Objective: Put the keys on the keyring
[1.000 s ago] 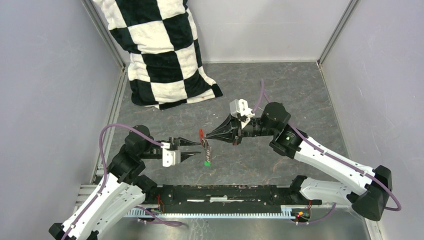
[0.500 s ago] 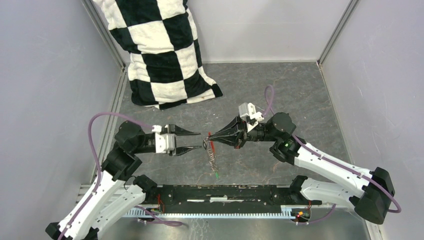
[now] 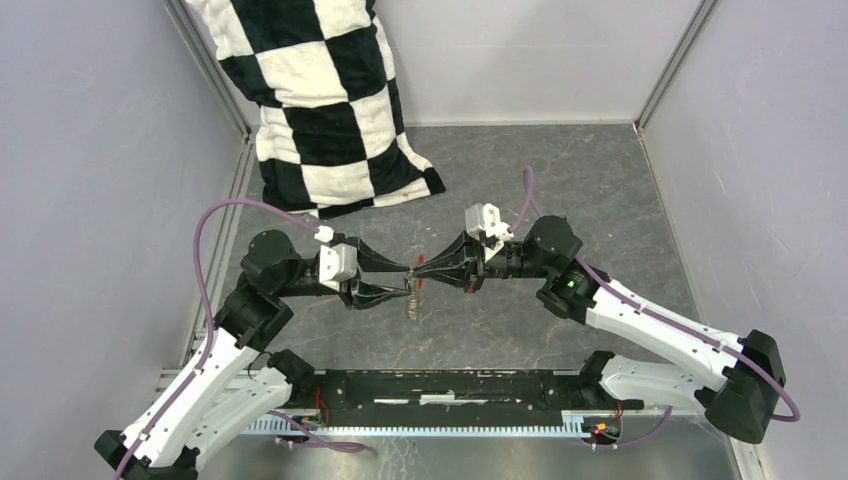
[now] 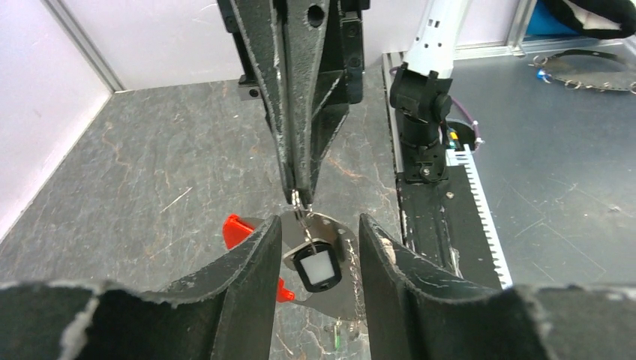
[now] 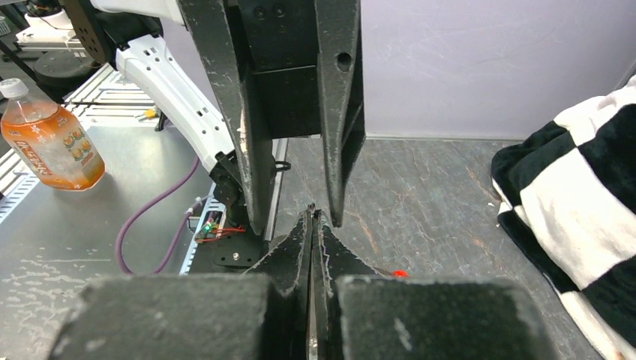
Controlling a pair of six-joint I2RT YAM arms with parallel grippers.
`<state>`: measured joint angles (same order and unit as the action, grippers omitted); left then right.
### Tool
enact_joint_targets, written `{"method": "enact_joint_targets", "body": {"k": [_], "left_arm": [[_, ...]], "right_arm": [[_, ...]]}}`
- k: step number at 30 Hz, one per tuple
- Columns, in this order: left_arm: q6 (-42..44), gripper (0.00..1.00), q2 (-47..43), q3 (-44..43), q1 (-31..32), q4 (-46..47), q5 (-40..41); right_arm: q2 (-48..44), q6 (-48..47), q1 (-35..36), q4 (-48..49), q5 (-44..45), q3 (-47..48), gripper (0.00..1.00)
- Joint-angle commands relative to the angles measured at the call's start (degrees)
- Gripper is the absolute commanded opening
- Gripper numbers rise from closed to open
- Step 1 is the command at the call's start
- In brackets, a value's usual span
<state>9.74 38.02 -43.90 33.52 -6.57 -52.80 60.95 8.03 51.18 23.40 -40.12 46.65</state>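
Right end effector [image 3: 413, 270] pinches keyring [image 4: 238, 229]; left end effector [image 4: 320, 223], half-open, straddles white-labelled black key [image 4: 316, 266].

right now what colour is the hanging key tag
Key tag: black, white label; best in left wrist view.

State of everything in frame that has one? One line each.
left gripper: open, jaws either side of the hanging bunch.
right gripper: shut on keyring.
keyring: lifted, hanging from right gripper's tips.
black-tag key: dangling between the open jaws.
green-tag key: dangling lowest.
bottle: upright, capped.
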Motion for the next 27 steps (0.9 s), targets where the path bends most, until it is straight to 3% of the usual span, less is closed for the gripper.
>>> {"method": "enact_joint_targets", "body": {"k": [1,10,16,20,21,24,27], "left_arm": [[-2.28,0.47,-0.53,-1.66,0.16,2.21,-4.42],[-2.93,0.25,0.43,-0.36,0.23,3.53,-0.74],[-2.48,0.05,0.57,0.23,0.19,2.45,0.48],[0.94,0.02,0.39,-0.11,0.15,-2.34,1.88],[1.59,0.02,0.39,-0.32,0.14,-3.23,2.40],[4.10,0.02,1.08,-2.05,0.16,-7.48,3.04],[7.31,0.02,2.57,-4.70,0.19,-12.25,2.93]], "right_arm": [[0.14,-2.54,0.41,-0.25,0.83,3.74,0.00],[0.66,-4.31,1.48,-2.84,0.83,5.20,0.00],[0.32,-4.57,1.82,-3.09,1.52,5.20,0.00],[0.06,-6.64,1.78,-6.74,1.87,6.86,0.00],[0.20,-7.52,1.77,-10.32,2.00,8.35,0.06],[1.30,-15.87,1.68,-24.17,1.73,14.93,0.35],[3.91,-23.70,1.64,-40.19,2.67,22.93,0.50]]}}
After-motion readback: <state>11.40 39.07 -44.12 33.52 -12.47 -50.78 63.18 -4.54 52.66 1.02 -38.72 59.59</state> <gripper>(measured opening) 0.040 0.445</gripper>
